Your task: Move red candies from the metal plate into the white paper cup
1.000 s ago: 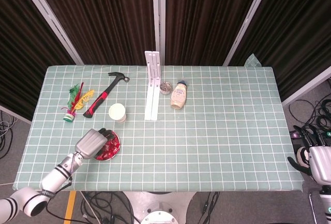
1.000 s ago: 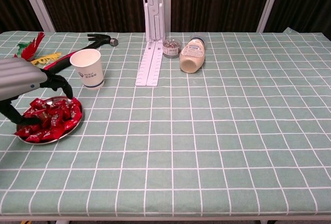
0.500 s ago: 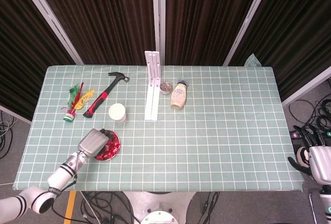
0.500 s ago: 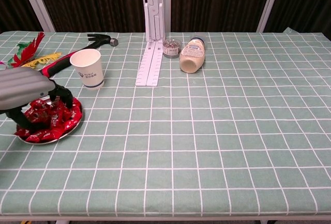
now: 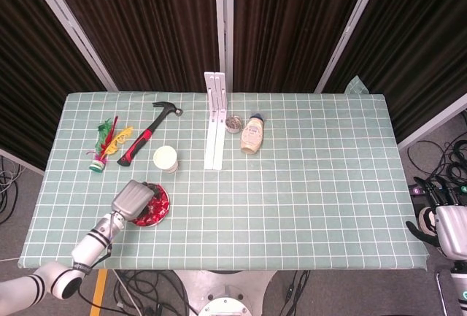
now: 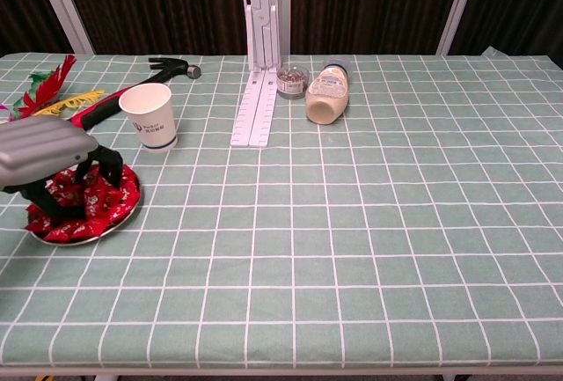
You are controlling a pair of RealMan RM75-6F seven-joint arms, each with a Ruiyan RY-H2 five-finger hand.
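Note:
A round metal plate (image 5: 163, 207) (image 6: 126, 216) heaped with red candies (image 5: 153, 212) (image 6: 95, 203) lies near the table's front left. My left hand (image 5: 133, 199) (image 6: 48, 157) sits over the plate's left half, its dark fingers (image 6: 107, 166) curved down into the pile. Whether a candy is caught between them is hidden. The white paper cup (image 5: 166, 158) (image 6: 149, 115) stands upright just behind the plate, apart from the hand. My right hand (image 5: 444, 225) hangs off the table's front right corner, holding nothing, and shows in the head view only.
A red-handled hammer (image 5: 149, 132) (image 6: 167, 69) and coloured feather toys (image 5: 108, 143) (image 6: 53, 86) lie behind the cup at the left. A white upright rail (image 5: 214, 119) (image 6: 259, 91), a small jar (image 5: 234, 122) (image 6: 291, 80) and a toppled bottle (image 5: 252, 134) (image 6: 326, 98) occupy the middle back.
My left hand has come down and slightly right over the plate, and its fingers have sunk into the candies. The right hand has not moved.

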